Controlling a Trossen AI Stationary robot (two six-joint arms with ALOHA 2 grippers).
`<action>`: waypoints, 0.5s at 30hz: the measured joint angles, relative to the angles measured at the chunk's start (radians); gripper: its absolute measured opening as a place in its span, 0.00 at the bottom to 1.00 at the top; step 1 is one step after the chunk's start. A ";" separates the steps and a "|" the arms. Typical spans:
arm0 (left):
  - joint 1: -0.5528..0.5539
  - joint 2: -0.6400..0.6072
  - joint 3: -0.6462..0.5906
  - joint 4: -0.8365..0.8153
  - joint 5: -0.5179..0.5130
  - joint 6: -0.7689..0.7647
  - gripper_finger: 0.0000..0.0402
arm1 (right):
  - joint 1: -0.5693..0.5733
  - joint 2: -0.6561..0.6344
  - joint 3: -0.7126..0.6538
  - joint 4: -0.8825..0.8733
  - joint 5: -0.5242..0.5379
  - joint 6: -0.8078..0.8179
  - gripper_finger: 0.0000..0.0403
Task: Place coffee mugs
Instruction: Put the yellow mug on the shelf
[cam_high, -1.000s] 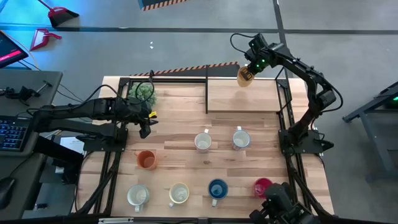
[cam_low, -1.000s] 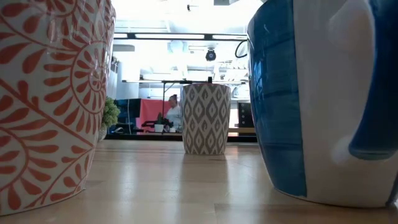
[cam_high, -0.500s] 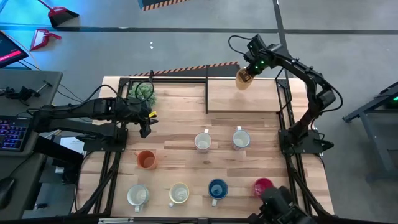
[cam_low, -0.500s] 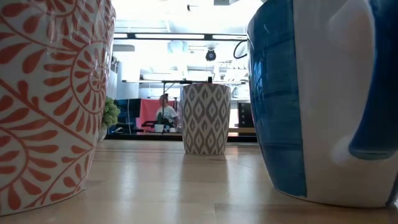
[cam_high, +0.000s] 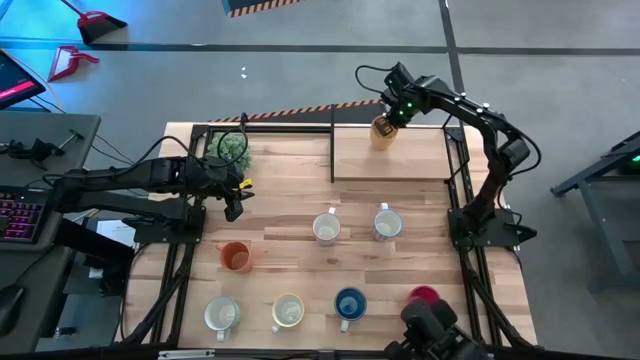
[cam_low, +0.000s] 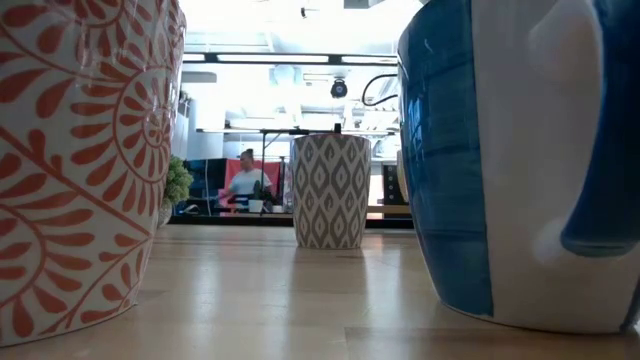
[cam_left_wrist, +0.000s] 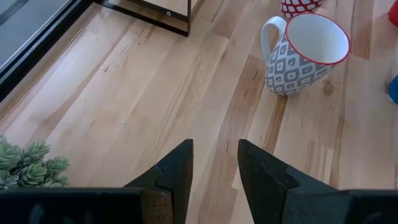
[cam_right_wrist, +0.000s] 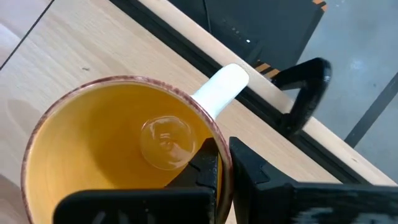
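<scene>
In the high view, the right gripper (cam_high: 388, 118) holds a yellow mug (cam_high: 381, 131) above the raised board (cam_high: 400, 160) at upper centre, likely for setting down there; seven mugs stand lower in the frame, and the left gripper (cam_high: 235, 205) waits at left, beside the potted plant (cam_high: 233, 148). The low view shows a patterned mug (cam_low: 331, 190) at centre. In the left wrist view, its empty fingers (cam_left_wrist: 174, 174) stand apart. The right wrist view shows fingers (cam_right_wrist: 208, 162) pinching the mug's rim, one inside, keeping it upright.
</scene>
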 joint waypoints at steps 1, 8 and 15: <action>0.000 0.000 0.000 0.000 0.000 0.000 0.29 | 0.003 0.005 0.000 0.004 0.001 -0.001 0.00; 0.000 0.000 0.000 0.000 0.000 0.000 0.29 | 0.003 0.013 0.000 0.038 -0.010 -0.001 0.00; 0.000 0.000 0.000 0.000 0.000 0.000 0.29 | 0.000 0.013 0.000 0.042 -0.013 0.000 0.00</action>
